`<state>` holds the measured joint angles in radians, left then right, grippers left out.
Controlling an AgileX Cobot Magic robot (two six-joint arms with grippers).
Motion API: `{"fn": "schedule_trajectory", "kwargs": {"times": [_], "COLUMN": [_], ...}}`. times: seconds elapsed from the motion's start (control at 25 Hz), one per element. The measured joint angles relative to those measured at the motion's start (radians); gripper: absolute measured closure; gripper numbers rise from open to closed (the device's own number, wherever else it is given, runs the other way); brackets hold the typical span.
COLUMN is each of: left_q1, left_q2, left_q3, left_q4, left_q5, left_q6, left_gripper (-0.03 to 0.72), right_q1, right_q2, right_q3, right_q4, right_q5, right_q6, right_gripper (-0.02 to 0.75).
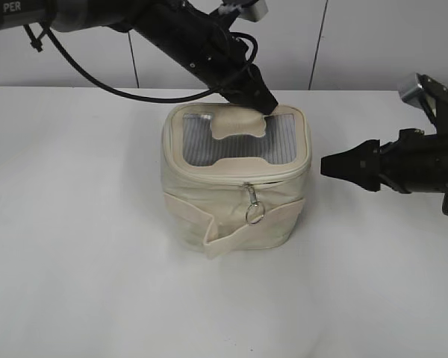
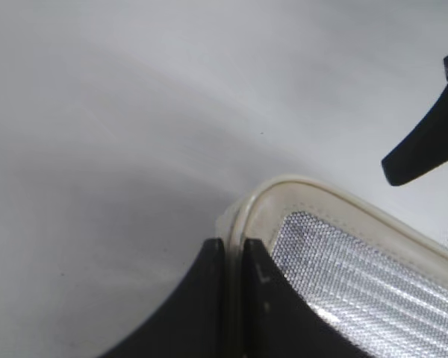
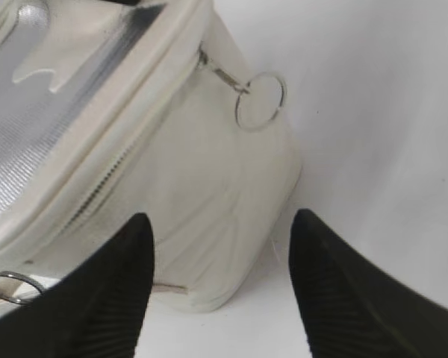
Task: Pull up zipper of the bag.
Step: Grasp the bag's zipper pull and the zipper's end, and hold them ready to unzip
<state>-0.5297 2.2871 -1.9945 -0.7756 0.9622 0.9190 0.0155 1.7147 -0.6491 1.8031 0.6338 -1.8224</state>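
Now the left gripper [image 2: 234,298] pinches the bag's [image 1: 235,205] back lid rim; jaws tight. The right gripper [image 3: 220,287] hangs spread wide beside the bag; zipper [image 1: 243,177] untouched.

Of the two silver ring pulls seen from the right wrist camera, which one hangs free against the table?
The upper ring pull, which sticks out past the bag edge. The other ring lies low, beside the right gripper finger.

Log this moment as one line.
left gripper: shut on small cream-white soft bag rim | right gripper: open, beside bag | silver ring pull: untouched
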Motion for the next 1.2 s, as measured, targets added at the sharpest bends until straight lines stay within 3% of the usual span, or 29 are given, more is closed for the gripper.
{"fn": "schedule_trajectory", "kwargs": {"times": [0.24,0.64,1.0,1.12,1.2], "left_q1": [0.000,0.000,0.007,0.016,0.019], "left_q2": [0.000,0.000,0.000,0.000,0.000], "left_q3": [0.000,0.000,0.000,0.000,0.000], "left_q4": [0.000,0.001,0.013,0.028,0.036], "left_q5": [-0.001,-0.003,-0.018,-0.043,-0.057], "left_q6": [-0.007,-0.007,-0.007,-0.008,-0.008], "left_gripper": [0.659,0.661,0.661,0.662,0.661], "right_q1": [0.000,0.025,0.093,0.128,0.149], "right_q2": [0.076,0.145,0.209,0.243,0.261], "right_q3": [-0.005,-0.120,-0.230,-0.292,-0.323], "right_q4": [0.015,0.022,0.023,0.023,0.023], "right_q5": [0.048,0.074,-0.027,-0.076,-0.095], "right_q6": [-0.122,-0.136,-0.156,-0.158,-0.158], "right_gripper": [0.286,0.285,0.291,0.363,0.509]}}
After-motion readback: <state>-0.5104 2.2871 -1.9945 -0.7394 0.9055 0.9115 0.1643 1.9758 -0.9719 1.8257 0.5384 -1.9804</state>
